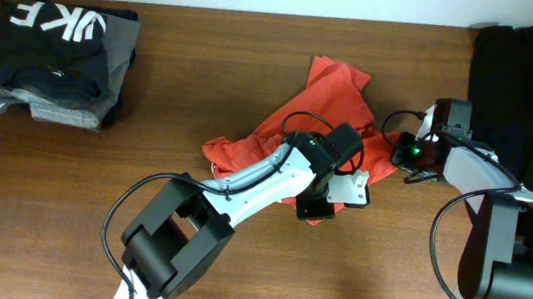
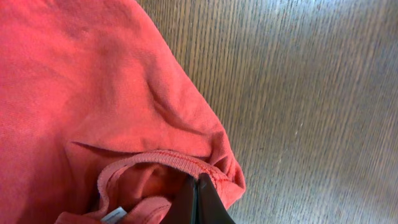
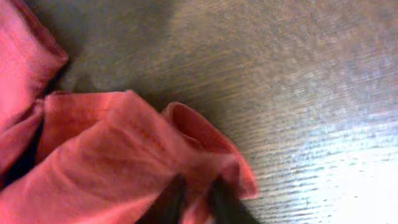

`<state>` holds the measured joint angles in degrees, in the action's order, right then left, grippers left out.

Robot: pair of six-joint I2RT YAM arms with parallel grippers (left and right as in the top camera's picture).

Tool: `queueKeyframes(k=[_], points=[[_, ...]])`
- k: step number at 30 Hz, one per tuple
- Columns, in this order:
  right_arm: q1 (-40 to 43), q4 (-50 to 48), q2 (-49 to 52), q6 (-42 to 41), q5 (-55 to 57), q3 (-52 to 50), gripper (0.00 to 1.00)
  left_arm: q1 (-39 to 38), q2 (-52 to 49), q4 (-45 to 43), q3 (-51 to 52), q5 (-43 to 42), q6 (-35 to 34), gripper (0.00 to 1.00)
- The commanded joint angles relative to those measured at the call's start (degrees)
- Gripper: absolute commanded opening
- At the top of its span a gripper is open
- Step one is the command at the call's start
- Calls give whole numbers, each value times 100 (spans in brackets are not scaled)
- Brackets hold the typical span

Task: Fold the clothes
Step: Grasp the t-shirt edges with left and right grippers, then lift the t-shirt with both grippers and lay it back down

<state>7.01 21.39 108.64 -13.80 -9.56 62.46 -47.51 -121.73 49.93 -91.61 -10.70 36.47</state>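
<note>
The orange-red T-shirt [image 1: 301,113] lies crumpled on the middle of the wooden table [image 1: 90,200], both arms reaching into it. The left gripper [image 2: 196,182] has its jaws pressed fully together, pinching the ribbed collar [image 2: 161,158] near the shirt's right edge, bare wood just to the right. The right gripper [image 3: 196,190] meets the shirt's right side. Its two dark fingers [image 3: 224,199] are blurred and only narrowly apart, still closing on a rolled fold of red cloth that fills the gap. A long black garment [image 1: 515,87] lies at the far right corner, well apart. A stack of folded clothes [image 1: 60,61] sits far left.
</note>
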Motion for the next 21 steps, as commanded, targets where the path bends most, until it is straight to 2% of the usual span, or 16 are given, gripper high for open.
queueKeyframes(k=[1,6,11,17,21], points=[[20,37,188,-24,-39,-52,4,-4,-7,-13,-81,35,-61,0],[24,81,101,-20,-190,-31,4,190,0,210,-553,623,-798,0],[87,470,-210,-17,-249,278,4,669,33,837,-1738,1104,-1510,0],[442,1397,-798,44,-299,1064,4,1399,35,1425,-3158,1137,-1851,0],[776,2055,-1134,337,-732,1816,4,1917,35,1738,-3998,1438,-1937,0]])
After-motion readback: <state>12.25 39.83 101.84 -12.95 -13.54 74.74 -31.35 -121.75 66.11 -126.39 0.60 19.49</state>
